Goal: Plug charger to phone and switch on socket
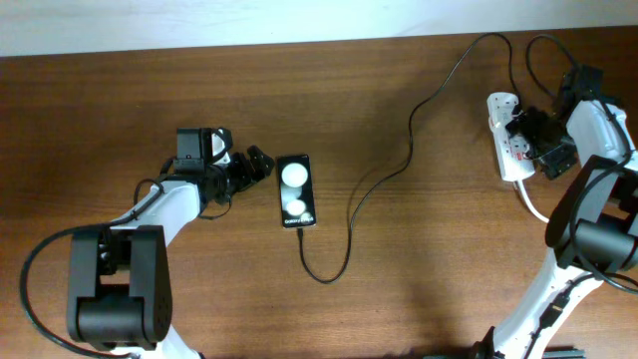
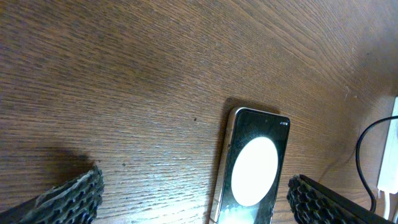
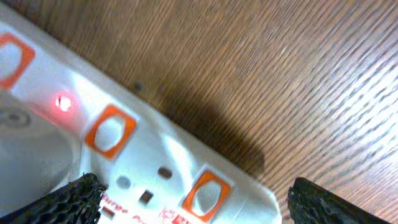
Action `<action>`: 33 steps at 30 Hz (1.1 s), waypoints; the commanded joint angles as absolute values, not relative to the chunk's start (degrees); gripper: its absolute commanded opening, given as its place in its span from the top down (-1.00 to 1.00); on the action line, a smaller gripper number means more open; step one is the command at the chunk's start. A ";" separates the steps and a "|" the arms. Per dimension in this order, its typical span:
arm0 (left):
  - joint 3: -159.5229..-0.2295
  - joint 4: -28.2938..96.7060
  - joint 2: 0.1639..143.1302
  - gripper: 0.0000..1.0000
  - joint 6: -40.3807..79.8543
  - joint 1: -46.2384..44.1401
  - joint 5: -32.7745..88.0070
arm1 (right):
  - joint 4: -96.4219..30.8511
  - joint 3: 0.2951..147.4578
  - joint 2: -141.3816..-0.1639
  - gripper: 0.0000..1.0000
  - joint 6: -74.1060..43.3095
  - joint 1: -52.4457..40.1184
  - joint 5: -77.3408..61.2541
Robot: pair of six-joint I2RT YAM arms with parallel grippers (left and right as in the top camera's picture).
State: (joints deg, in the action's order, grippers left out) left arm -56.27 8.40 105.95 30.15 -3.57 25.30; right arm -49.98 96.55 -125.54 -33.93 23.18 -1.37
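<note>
Socket (image 3: 155,149) is showing a red lamp (image 3: 62,102) ahead of open right fingers (image 3: 68,202): switch-on appearing done. Left fingers (image 2: 68,199) hovering open before phone (image 2: 255,168), holding still.

Looks like robot lab or test bench, exact kind uncertain; dark wood-grain table (image 1: 120,90) carries two arms (image 1: 115,289); left end effector (image 1: 261,165) just beside phone (image 1: 296,190); right end effector (image 1: 523,135) above white socket (image 1: 510,168); pale plain strip (image 1: 299,20) beyond table's far edge.
</note>
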 commanded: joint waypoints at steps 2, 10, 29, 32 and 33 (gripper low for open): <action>-54.41 9.96 107.85 -0.98 29.89 -3.31 22.70 | -52.12 95.18 -127.13 -0.97 -20.78 22.26 0.67; -54.43 9.96 107.85 -0.98 29.89 -3.31 22.70 | -50.52 95.20 -127.13 -0.97 -20.14 22.26 0.64; -54.43 9.96 107.85 -0.98 29.89 -3.31 22.70 | -50.52 95.20 -127.13 -0.97 -20.14 22.26 0.64; -54.43 9.96 107.85 -0.98 29.89 -3.33 22.70 | -50.52 95.20 -127.13 -0.97 -20.14 22.26 0.64; -54.43 9.96 107.85 -0.98 29.89 -3.25 22.70 | -50.52 95.20 -127.13 -0.97 -20.14 22.26 0.64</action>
State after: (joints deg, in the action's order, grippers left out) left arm -56.27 8.40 105.95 30.15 -3.57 25.30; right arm -49.95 96.60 -125.40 -20.78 22.72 -1.65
